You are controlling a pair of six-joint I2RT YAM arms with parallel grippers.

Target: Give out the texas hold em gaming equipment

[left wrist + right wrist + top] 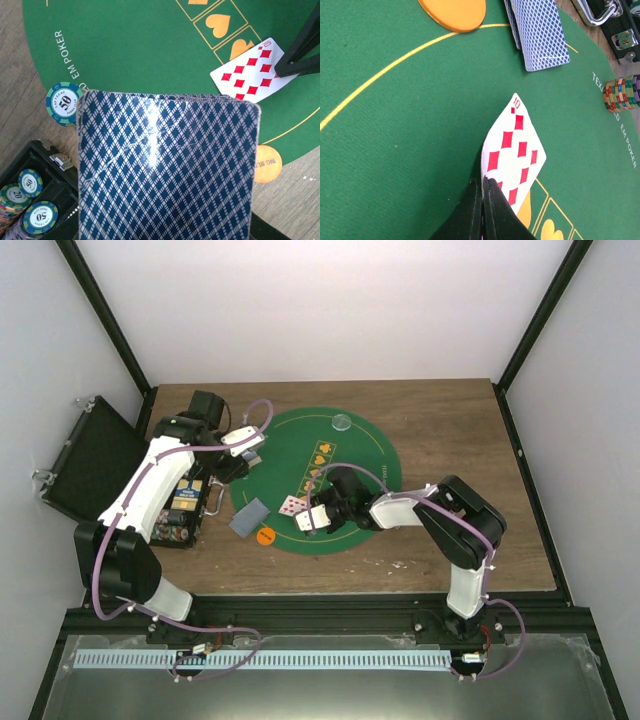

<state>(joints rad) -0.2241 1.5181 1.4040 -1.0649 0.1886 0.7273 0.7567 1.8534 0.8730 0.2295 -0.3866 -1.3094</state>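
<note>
The brown wood-grain counter (430,567) carries a large round green felt mat (370,448) printed with orange suit boxes. At far left of the overhead frame a black rectangular hard case (95,465) lies open.

The left end effector (235,478) pinches a thick deck of glossy blue-lattice-backed playing cards (167,170). Its fingers are hidden behind the deck, which is held up over the mat's left edge and fills the lower half of the left wrist frame.

The right end effector (482,187) has its black fingers pressed together on one corner of a white ten-of-diamonds card (512,150), face up at the centre of the right wrist frame, just beside the printed boxes. I cannot tell whether its far corner touches the felt.

The step looks like laying this card as a board card. To do it well:
- Bring the card down flat and square to a printed box.
- Let go only once it rests fully on the felt.
- Draw the fingers back low along the card's plane, since a thin, slick card may tip or drag.
- Keep the deck well apart.

The smaller pieces:
- A short stack of stripe-edged poker chips (622,92), marked 50 on top, stands at the mat's rim.
- A smooth orange plastic disc (267,164) lies on that rim.
- A clear round disc (342,423) lies at the upper part of the mat.
</note>
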